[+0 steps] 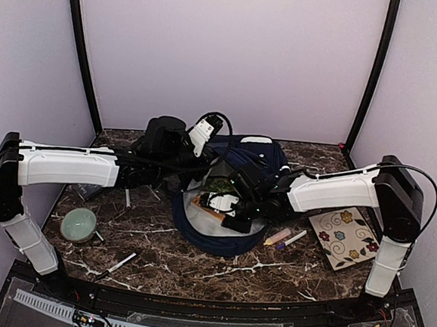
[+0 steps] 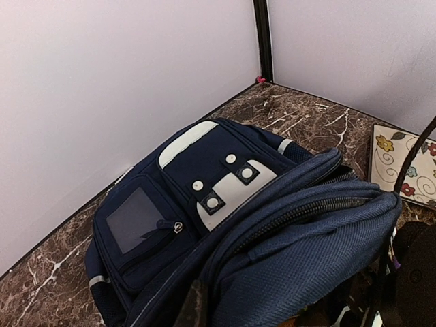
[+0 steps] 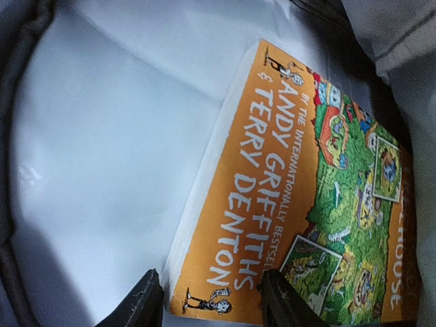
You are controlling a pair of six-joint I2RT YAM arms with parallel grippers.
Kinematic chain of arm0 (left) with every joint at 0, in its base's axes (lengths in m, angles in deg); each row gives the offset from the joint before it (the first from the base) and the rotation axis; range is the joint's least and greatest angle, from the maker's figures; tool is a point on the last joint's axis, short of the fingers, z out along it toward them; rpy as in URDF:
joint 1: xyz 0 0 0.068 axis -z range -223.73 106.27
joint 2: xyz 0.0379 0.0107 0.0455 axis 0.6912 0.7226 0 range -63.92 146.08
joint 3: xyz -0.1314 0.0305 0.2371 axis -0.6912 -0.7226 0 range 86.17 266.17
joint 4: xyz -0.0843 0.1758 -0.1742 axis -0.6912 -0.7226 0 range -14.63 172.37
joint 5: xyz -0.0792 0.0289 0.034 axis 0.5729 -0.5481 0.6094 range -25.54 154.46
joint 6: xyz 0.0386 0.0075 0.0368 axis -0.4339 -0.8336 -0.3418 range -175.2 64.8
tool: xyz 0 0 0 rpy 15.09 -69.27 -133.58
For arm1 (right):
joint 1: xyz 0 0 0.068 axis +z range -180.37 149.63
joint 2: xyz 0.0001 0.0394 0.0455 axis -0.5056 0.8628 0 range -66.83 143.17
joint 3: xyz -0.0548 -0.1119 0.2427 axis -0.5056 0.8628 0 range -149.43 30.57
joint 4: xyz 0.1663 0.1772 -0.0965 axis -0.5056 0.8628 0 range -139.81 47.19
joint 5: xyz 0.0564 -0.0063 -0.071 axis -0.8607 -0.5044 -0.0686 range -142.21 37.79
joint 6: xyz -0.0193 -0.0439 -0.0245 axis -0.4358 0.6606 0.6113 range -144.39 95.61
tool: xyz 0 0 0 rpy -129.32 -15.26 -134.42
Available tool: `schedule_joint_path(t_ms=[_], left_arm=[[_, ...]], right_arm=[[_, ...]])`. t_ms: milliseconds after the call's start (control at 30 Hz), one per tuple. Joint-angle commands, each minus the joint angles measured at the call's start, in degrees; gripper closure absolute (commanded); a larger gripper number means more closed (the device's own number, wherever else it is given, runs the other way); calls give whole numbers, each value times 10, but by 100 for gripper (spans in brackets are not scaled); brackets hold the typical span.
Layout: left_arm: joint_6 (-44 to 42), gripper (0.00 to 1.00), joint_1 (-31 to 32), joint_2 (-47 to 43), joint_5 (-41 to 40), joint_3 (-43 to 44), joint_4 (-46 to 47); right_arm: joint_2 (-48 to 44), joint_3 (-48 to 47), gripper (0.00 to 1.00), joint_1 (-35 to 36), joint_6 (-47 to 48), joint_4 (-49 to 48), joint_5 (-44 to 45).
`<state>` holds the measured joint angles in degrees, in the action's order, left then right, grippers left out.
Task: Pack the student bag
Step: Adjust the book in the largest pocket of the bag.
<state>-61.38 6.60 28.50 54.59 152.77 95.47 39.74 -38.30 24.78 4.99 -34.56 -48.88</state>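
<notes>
Hovering the part-spread right gripper [image 3: 210, 294] over the near corner of the paperback book [image 3: 272, 184] lying flat inside the student bag [image 2: 204, 170] at the table's [image 1: 195, 262] back edge, long axis running away from the claw, while pinching that bag open with the left gripper [image 1: 190, 165].

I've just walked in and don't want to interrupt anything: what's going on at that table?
The robot is reaching into the student bag. The left pincer is shut on the bag's upper flap and holds the mouth open. The right pincer is down inside, its fingers on either side of the end of an orange-covered book that lies on the pale lining. Whether it actually grips the book isn't clear.
</notes>
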Motion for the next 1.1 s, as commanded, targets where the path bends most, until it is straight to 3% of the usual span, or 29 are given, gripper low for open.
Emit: schedule_joint_path(t_ms=[0, 267, 400, 667, 900, 933, 967, 1067], left_arm=[[12, 100, -5, -38, 11, 6, 46], [13, 100, -5, -35, 26, 4, 45], [17, 100, -5, -36, 32, 2, 41], [25, 100, -5, -34, 46, -2, 42], [22, 100, -5, -26, 42, -9, 44], [20, 100, -5, -23, 40, -10, 43], [17, 100, -5, -18, 38, -9, 43], [9, 100, -6, 2, 5, 2, 19]], right_arm=[[-11, 42, 52, -12, 20, -60, 104], [-28, 74, 54, -46, 66, -144, 151], [-8, 77, 56, -56, 117, -201, 195], [39, 52, 56, -64, 129, -250, 219], [-28, 61, 56, -60, 112, -157, 198], [-45, 61, 55, -59, 105, -132, 182], [-62, 62, 53, -58, 80, -106, 65], [-119, 78, 48, -59, 94, -25, -74]])
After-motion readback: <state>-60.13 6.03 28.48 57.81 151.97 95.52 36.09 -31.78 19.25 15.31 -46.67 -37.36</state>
